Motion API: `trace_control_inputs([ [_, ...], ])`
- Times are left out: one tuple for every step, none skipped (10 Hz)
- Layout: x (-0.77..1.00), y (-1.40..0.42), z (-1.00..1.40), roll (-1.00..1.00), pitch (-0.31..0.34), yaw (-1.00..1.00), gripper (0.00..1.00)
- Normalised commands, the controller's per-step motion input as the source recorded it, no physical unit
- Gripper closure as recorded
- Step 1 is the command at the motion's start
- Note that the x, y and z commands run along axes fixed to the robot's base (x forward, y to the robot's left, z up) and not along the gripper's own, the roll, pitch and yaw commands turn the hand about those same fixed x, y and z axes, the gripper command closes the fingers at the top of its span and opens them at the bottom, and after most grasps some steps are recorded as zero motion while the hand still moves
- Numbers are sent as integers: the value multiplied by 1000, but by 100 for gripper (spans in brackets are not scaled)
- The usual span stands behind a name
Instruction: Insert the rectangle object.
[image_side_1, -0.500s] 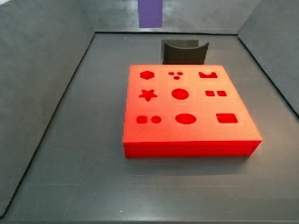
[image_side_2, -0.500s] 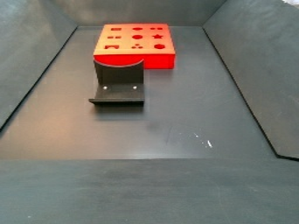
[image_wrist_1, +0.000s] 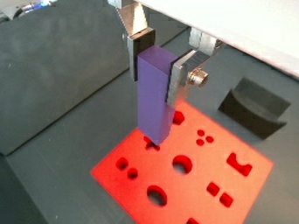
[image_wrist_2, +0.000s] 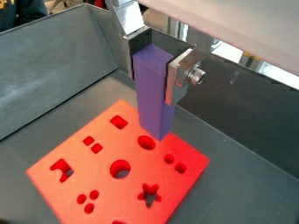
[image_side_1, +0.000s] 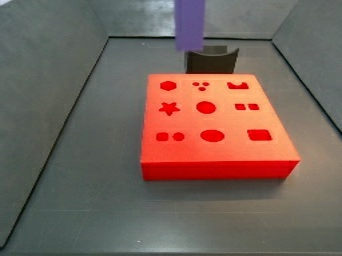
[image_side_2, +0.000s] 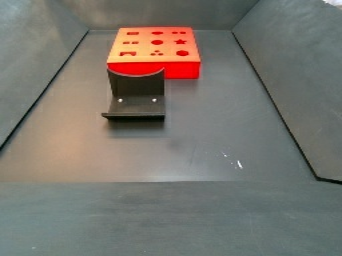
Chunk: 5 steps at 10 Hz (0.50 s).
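The rectangle object (image_wrist_1: 156, 92) is clamped upright in the gripper (image_wrist_1: 163, 54), long axis vertical, held above the red block (image_side_1: 214, 125), whose rectangular slot (image_side_1: 259, 134) is seen at its near right corner.

rectangle object (image_side_1: 191, 22): upper end cut off by the side view's edge; lower end hides part of the holder (image_side_1: 211, 59)
gripper (image_wrist_1: 160, 54): out of frame in both side views; its body cropped in both wrist views
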Motion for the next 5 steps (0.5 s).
trace_control_inputs([
  [1000,-280,-137,56,44,6,100],
  [1000,-246,-37,100,89,0,100],
  [1000,-214,0,131,106,0,100],
  [1000,-180,0,164,136,0,100],
  [991,-157,-23,209,187,0,100],
])
